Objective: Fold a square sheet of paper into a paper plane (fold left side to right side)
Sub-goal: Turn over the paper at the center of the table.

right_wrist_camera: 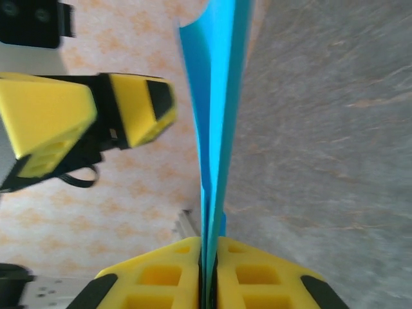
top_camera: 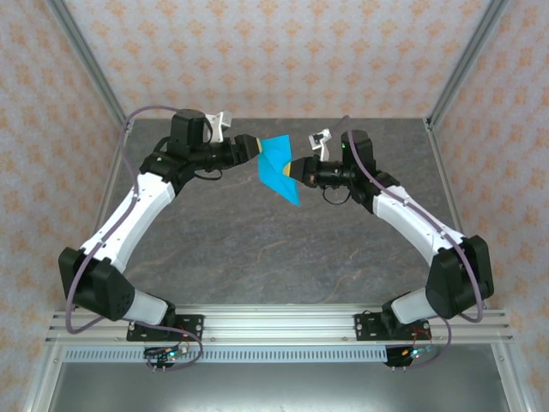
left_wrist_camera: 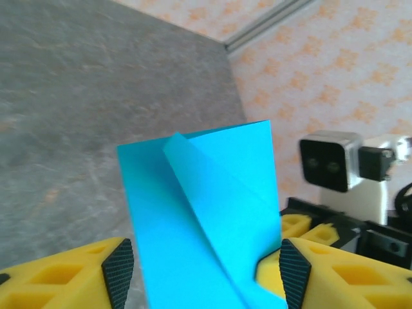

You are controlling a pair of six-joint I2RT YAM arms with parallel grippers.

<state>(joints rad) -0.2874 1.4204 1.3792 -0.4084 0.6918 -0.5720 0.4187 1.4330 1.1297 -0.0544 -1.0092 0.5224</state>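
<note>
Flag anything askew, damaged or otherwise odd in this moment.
Nothing looks torn or dropped. The folded cyan paper hangs in mid-air, pinched by the right end effector; the left end effector stands open around it. Its layers splay apart away from the pinch, so the crease looks loose.

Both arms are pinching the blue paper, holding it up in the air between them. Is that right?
Not quite. The paper is up in the air between the arms, but just the right fingers pinch it. The left wrist view shows the left fingers standing open on either side of the paper, not closed on it.
</note>
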